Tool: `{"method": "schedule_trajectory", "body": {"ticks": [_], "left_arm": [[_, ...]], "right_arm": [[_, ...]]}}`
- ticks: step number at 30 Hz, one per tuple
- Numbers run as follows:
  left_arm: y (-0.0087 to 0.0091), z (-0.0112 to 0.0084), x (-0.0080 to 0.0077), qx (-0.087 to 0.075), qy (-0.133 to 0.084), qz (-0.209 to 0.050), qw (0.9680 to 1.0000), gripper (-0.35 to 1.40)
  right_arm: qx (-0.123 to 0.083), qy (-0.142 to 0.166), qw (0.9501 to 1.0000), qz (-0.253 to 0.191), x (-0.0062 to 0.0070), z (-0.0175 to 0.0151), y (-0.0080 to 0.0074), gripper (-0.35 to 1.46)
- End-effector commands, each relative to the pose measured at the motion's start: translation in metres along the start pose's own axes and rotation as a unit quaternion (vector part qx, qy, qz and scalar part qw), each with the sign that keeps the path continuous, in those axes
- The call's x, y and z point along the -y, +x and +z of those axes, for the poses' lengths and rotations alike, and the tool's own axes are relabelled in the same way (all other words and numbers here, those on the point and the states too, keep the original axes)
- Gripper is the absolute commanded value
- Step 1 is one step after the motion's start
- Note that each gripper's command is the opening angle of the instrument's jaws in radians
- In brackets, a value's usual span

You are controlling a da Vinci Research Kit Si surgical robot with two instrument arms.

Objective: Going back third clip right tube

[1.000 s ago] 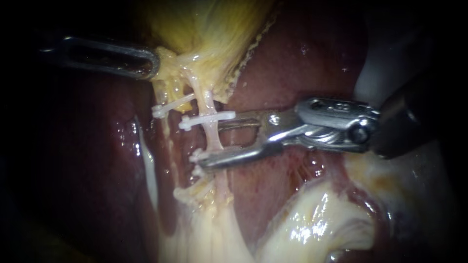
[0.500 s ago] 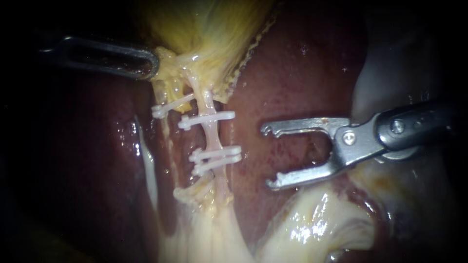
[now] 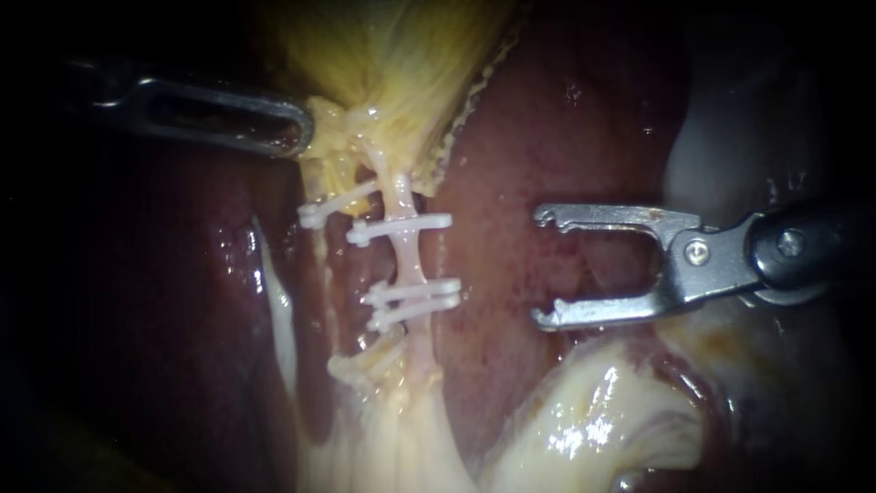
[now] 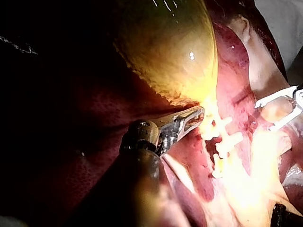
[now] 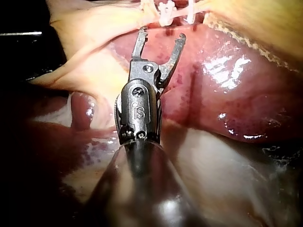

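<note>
- Dark red liver (image 3: 511, 164) makes the background, wet and shiny, with the yellow gallbladder (image 3: 401, 55) at its upper edge.
- On the right instrument (image 3: 540, 267) the jaws stand wide apart and empty. Their tips point toward the clipped tube but are clear of it, over bare liver.
- Beyond those tips the right tube (image 3: 408, 260) runs down from the gallbladder's neck. One white clip (image 3: 401, 225) crosses it high up and a close pair of clips (image 3: 415, 294) lower down; I cannot tell for certain which is the third.
- On the left instrument (image 3: 297, 128) the jaws are closed on the gallbladder at its neck, apparently keeping the tube taut.
- Judging by looks, the clips are tiny, light and stiff, latched around a soft, slick, thin tube that would tear easily. Nothing here wants grasping, and a knock on a clip's end could twist it.
</note>
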Motion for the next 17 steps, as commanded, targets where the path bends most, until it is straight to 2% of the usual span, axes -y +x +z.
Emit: {"method": "schedule_trajectory", "body": {"ticks": [1, 6, 11, 17], "left_arm": [[0.0003, 0.0006, 0.0, -0.001, 0.001, 0.004, 1.0, -0.35], [0.0007, 0.0019, 0.0002, -0.004, 0.005, 0.006, 1.0, -0.35], [0.0007, 0.0019, 0.0002, -0.003, 0.005, 0.006, 1.0, -0.35], [0.0007, 0.0018, 0.0002, -0.004, 0.005, 0.006, 1.0, -0.35]], "right_arm": [[-0.001, 0.001, 1.0, 0.0, 0.0, 0.0, 0.0, 0.5], [0.006, 0.004, 1.0, -0.001, 0.0002, -0.0001, 0.0, 0.5], [0.022, 0.007, 0.9997, -0.003, 0.0003, -0.0001, 0.0001, 0.5], [0.022, 0.009, 0.9997, -0.003, 0.0004, -0.0002, 0.0001, 0.5]]}}
